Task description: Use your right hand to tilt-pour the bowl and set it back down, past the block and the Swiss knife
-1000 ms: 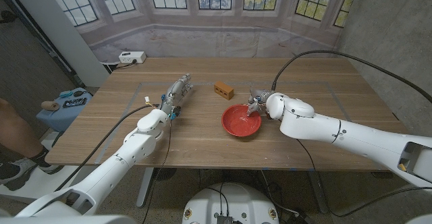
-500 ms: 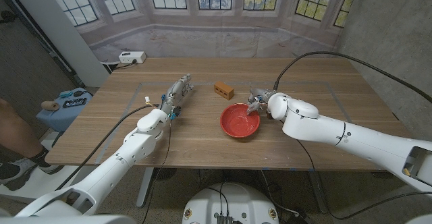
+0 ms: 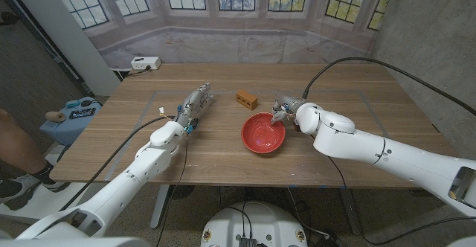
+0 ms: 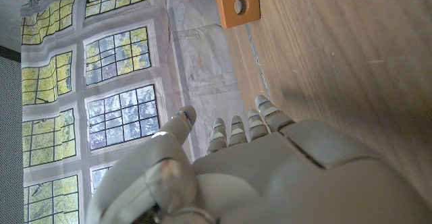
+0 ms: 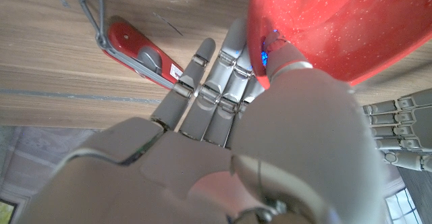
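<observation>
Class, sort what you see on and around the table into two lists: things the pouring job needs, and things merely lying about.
Belonging to the job:
- red plastic bowl, gripped at its rim
- right hand, gripping it

Just lying about:
- orange wooden block with holes
- red Swiss knife with grey loop
- left hand, empty, by the table
- white power strip at the table's far corner
- wooden table

Both arms are showing smooth white rounded shells, each ending in a light grey robot hand, left (image 3: pixel 195 101) and right (image 3: pixel 285 108), with segmented metallic-grey fingers (image 5: pixel 202 82), black cables trailing along the arms, and a small blue light glowing at the right thumb.
</observation>
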`<action>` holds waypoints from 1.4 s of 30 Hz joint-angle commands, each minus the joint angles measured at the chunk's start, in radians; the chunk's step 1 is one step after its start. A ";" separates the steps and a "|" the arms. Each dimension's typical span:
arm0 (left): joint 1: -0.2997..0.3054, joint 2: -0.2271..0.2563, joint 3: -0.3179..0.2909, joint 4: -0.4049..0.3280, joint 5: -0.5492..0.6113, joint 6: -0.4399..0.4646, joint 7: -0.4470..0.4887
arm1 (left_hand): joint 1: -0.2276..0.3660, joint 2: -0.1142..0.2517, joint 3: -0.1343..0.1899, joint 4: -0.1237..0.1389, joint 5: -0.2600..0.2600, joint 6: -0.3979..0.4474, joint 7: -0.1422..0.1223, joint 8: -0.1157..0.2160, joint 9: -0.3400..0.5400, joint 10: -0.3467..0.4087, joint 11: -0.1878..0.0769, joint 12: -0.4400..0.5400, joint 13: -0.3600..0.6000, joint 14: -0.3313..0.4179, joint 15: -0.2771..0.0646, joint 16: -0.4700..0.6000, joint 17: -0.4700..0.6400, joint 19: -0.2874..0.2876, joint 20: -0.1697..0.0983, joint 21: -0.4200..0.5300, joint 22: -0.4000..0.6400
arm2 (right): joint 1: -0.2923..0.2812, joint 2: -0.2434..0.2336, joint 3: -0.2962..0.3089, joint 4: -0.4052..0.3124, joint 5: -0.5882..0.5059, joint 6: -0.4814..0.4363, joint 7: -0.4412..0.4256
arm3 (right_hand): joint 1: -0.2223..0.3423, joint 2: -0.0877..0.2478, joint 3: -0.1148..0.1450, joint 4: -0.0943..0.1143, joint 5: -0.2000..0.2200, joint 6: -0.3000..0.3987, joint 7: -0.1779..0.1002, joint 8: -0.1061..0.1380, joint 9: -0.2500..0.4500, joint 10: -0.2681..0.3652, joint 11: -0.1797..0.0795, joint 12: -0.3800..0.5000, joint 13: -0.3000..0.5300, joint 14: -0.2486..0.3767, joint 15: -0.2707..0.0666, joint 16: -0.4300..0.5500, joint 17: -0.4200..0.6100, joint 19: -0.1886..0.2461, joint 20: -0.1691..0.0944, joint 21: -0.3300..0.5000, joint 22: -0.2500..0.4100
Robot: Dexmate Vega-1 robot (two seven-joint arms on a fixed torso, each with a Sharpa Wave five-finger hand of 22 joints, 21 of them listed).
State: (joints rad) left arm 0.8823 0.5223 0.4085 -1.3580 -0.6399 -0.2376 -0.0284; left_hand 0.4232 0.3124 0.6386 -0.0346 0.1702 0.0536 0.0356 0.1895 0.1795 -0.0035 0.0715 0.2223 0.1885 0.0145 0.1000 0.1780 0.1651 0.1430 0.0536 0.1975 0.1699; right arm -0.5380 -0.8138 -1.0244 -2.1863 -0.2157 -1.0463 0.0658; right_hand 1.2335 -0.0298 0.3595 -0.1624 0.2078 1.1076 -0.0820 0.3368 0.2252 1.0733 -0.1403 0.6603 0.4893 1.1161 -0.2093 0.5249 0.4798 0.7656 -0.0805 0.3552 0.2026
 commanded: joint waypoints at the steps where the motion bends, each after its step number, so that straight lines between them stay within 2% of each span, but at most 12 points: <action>1: 0.004 0.005 -0.001 -0.004 -0.001 0.000 -0.005 | -0.134 -0.150 0.004 -0.003 0.007 0.007 -0.002 0.003 0.001 0.011 0.002 0.003 0.002 0.008 0.000 0.005 0.004 0.008 0.001 0.004 0.005 | -0.032 -0.007 0.028 -0.035 -0.010 0.006 -0.038 | 0.012 0.007 -0.002 0.006 0.010 0.009 -0.001 0.006 0.001 0.027 -0.016 0.003 0.003 0.010 -0.030 -0.004 0.004 0.002 -0.081 0.009 0.002; 16: -0.012 0.005 0.002 0.010 -0.002 0.002 -0.023 | -0.132 -0.151 0.005 -0.007 0.007 0.008 -0.002 0.002 0.001 0.014 0.003 0.002 0.002 0.010 -0.001 0.004 0.004 0.009 0.001 0.004 0.005 | -0.059 -0.009 0.051 -0.066 -0.023 -0.010 -0.081 | 0.014 0.008 -0.005 0.007 0.014 0.011 -0.002 0.005 0.001 0.027 -0.016 0.000 0.004 0.014 -0.030 -0.014 0.012 -0.001 -0.083 0.015 0.002; 32: -0.008 0.013 -0.006 0.013 -0.007 -0.005 -0.029 | -0.129 -0.151 0.006 -0.012 0.008 0.009 -0.002 0.001 0.001 0.014 0.003 0.000 0.002 0.010 -0.001 0.002 0.003 0.009 0.001 0.003 0.005 | -0.069 0.016 0.021 -0.060 -0.135 -0.016 -0.171 | 0.016 0.010 -0.009 0.007 0.017 0.008 -0.002 0.002 0.000 0.025 -0.016 -0.003 0.007 0.017 -0.030 -0.025 0.021 -0.003 -0.084 0.022 0.003; 42: -0.002 0.019 -0.010 0.004 -0.008 -0.005 -0.028 | -0.127 -0.151 0.006 -0.015 0.008 0.009 -0.002 0.000 0.001 0.014 0.004 -0.002 0.002 0.010 -0.001 0.001 0.003 0.010 0.001 0.002 0.005 | -0.094 0.033 0.025 -0.048 -0.199 0.002 -0.204 | 0.016 0.012 -0.011 0.008 0.017 0.008 -0.003 0.000 0.000 0.025 -0.016 -0.004 0.009 0.021 -0.030 -0.030 0.028 -0.002 -0.085 0.028 0.004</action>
State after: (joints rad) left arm 0.8745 0.5349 0.4031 -1.3470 -0.6467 -0.2375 -0.0558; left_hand 0.4284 0.3072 0.6413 -0.0459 0.1740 0.0536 0.0357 0.1895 0.1793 0.0054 0.0732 0.2223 0.1883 0.0198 0.0946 0.1781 0.1651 0.1429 0.0536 0.1975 0.1699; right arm -0.6100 -0.7984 -0.9984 -2.2458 -0.3494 -1.0594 -0.0968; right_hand 1.2414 -0.0272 0.3514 -0.1543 0.2154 1.1090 -0.0837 0.3299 0.2211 1.0734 -0.1404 0.6524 0.4945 1.1278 -0.2138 0.4987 0.5032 0.7656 -0.0805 0.3747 0.2023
